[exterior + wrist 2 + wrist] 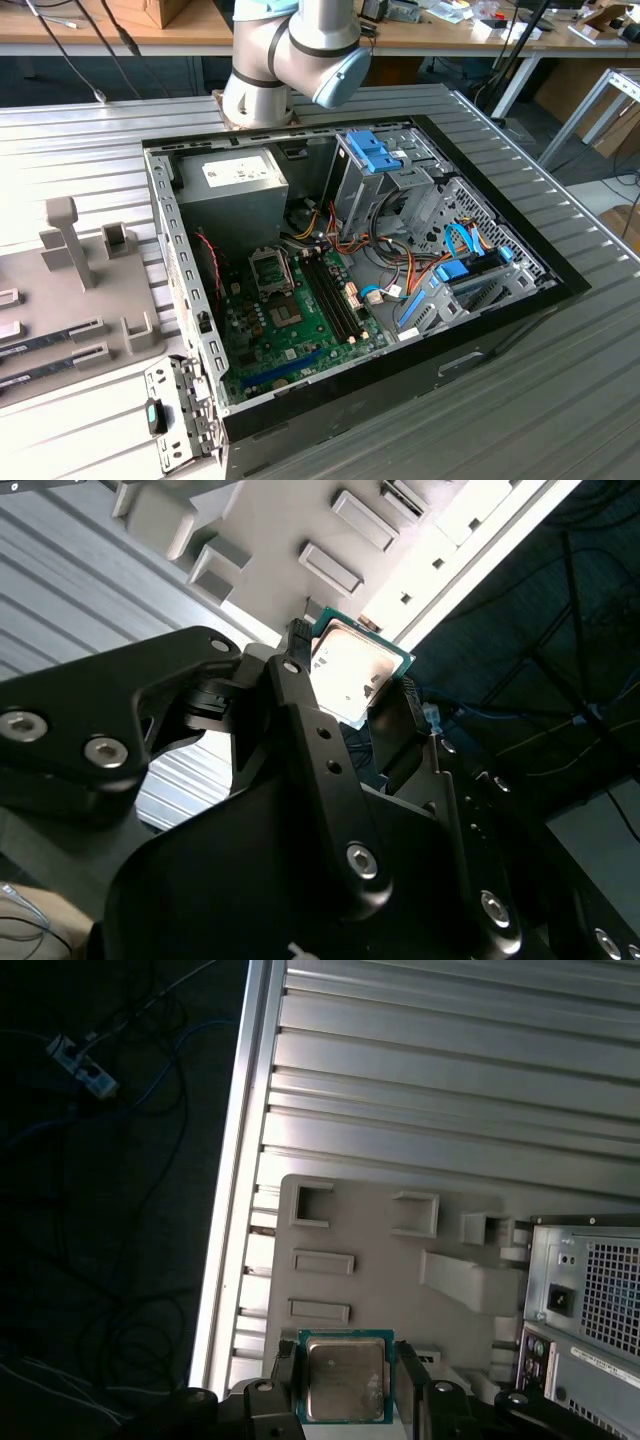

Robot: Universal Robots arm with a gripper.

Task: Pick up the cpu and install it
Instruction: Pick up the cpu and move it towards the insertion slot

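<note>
The cpu, a flat square chip with a silvery top and a thin green rim, sits clamped between my gripper's two black fingers in both wrist views. The gripper is shut on the cpu by two opposite edges and holds it in the air, well above the grey parts holder near the table's edge. In the exterior view, the black cpu socket lies on the green motherboard inside the open computer case. The arm's joints rise behind the case.
The grey parts holder lies at the exterior view's left with memory sticks in its slots and upright posts. A power supply, drive cages and cable bundles crowd the case around the socket. The case's rear panel stands beside the holder.
</note>
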